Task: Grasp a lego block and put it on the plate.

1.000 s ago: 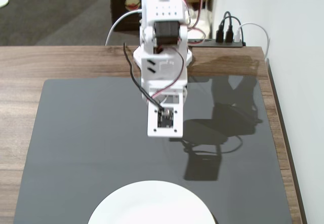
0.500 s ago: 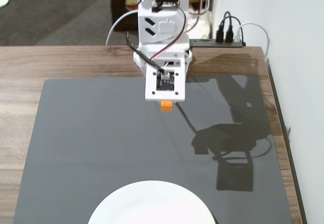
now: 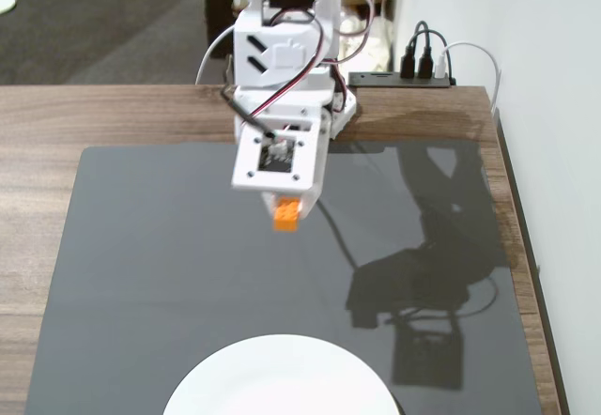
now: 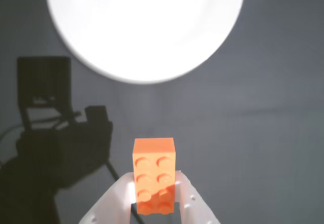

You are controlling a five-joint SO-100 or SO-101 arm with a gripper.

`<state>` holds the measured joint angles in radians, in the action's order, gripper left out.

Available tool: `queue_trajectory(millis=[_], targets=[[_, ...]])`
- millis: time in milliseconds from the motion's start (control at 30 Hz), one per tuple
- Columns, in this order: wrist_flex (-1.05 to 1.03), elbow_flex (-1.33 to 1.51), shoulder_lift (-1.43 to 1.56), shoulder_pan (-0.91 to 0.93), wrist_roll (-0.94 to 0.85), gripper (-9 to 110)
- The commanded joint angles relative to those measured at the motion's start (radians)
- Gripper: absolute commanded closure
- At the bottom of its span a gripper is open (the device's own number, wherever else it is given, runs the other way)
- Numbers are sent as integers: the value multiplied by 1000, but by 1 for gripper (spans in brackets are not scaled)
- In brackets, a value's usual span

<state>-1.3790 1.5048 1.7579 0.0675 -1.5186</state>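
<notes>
Orange brick [image 4: 154,176] sits clamped in your gripper [image 4: 155,196], long axis pointing at the plate [image 4: 147,26], which lies at twelve o'clock in the wrist view.

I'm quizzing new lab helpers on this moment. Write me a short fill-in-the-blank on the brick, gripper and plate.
1. The gripper is shut on an ____ brick.
2. The plate has ____ on it.
3. In the wrist view, the brick's studs stand in ____ rows.
4. The mat under the plate is ____.

Missing words: orange; nothing; two; grey
</notes>
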Motion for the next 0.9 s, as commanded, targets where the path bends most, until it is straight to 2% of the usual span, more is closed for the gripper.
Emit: queue_trajectory(millis=[0, 333, 867], targets=[[20, -141, -52, 21, -2, 98], [49, -549, -431, 44, 6, 98], [64, -787, -798, -12, 40, 98]])
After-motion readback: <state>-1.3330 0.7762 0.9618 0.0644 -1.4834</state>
